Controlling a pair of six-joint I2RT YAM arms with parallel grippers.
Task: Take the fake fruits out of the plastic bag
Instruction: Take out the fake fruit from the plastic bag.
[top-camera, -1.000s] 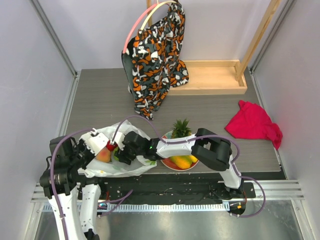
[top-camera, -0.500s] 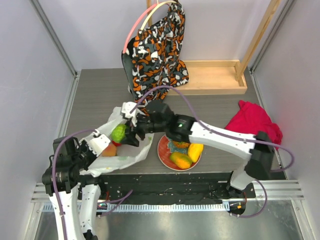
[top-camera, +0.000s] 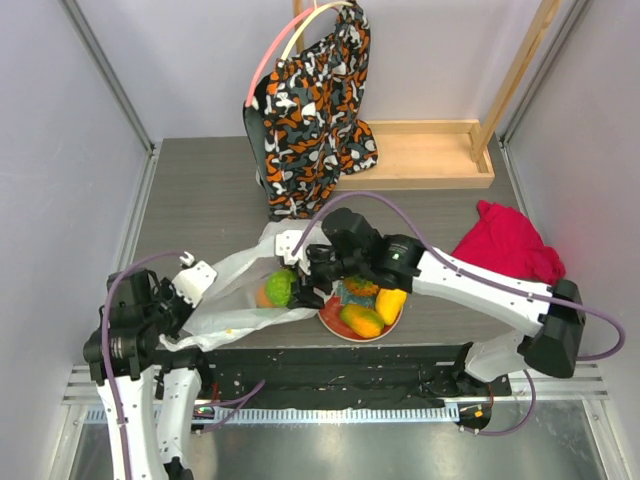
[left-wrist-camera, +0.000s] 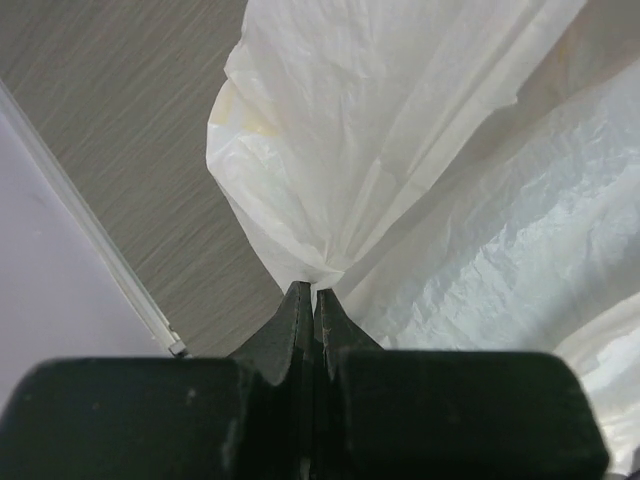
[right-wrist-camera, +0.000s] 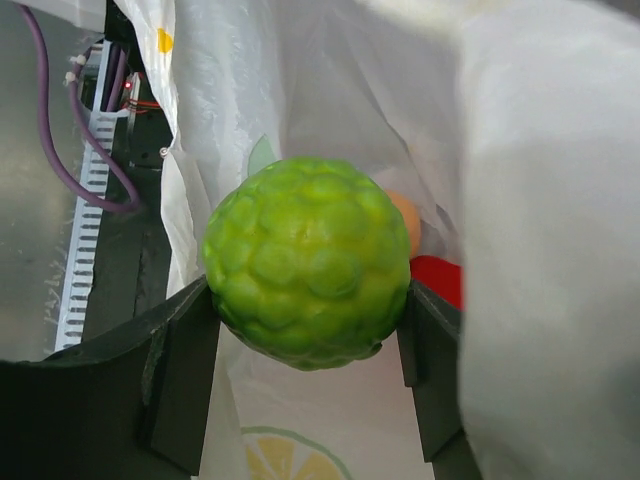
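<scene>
Over plastic bag — right end effector clamps lime.

The surface lies bare across the upper left of the overhead view and in a band above the plate. The patterned cloth bag and wooden tray block the top centre, and the red cloth blocks the right edge. The plastic bag fills the lower left, pinched by the left fingers, its film crowding the right fingers clamped on the green fruit.
</scene>
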